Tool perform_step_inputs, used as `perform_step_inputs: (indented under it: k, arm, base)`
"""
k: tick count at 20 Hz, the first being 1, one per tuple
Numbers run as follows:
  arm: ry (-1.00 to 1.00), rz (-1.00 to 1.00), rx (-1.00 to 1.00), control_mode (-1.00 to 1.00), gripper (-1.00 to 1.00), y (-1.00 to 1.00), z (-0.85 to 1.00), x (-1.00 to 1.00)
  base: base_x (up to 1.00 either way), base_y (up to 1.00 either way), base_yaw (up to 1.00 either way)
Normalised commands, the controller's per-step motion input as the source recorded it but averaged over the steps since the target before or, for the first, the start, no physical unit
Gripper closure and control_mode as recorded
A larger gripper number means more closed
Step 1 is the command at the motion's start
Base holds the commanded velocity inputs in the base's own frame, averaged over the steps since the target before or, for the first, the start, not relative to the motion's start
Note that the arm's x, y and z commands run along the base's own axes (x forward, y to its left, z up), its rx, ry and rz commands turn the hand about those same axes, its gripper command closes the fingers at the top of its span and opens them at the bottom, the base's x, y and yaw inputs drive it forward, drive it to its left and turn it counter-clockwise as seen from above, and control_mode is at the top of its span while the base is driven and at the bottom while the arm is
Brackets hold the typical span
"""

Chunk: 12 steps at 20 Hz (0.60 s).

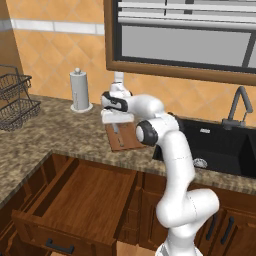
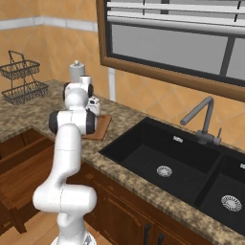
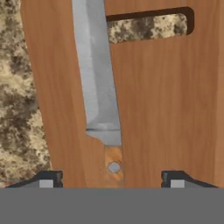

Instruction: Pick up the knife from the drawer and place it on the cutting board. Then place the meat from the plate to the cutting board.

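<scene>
Hand view showed the knife (image 3: 98, 83) laid on the cutting board (image 3: 162, 109) between spread fingertips (image 3: 48, 178), so fetching the meat was judged next.

No legible text, label, brand, number or sign appears on any surface in the base views or hand view.

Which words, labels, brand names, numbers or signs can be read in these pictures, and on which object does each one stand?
None: no readable text stands on anything.
The knife blade is plain grey, and its handle bears only a round rivet.
The cutting board shows bare wood grain.
The drawer has no label.
The sink carries a small pale mark on its back wall, too small to read.
</scene>
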Motion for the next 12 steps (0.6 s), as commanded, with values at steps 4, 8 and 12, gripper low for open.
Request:
perform_step_inputs:
  k: [4, 8, 12]
  arm:
    - [-0.11, 0.07, 0.00, -1.00, -1.00, -0.07, 0.41, -0.78]
    - [-0.25, 0.02, 0.01, -1.00, -1.00, -0.05, 0.40, -1.00]
    - [-0.20, 0.02, 0.08, -1.00, -1.00, -0.21, 0.35, -1.00]
  base:
    - [0.00, 0.00, 0.00]
    - [0.00, 0.00, 0.00]
    - [0.00, 0.00, 0.00]
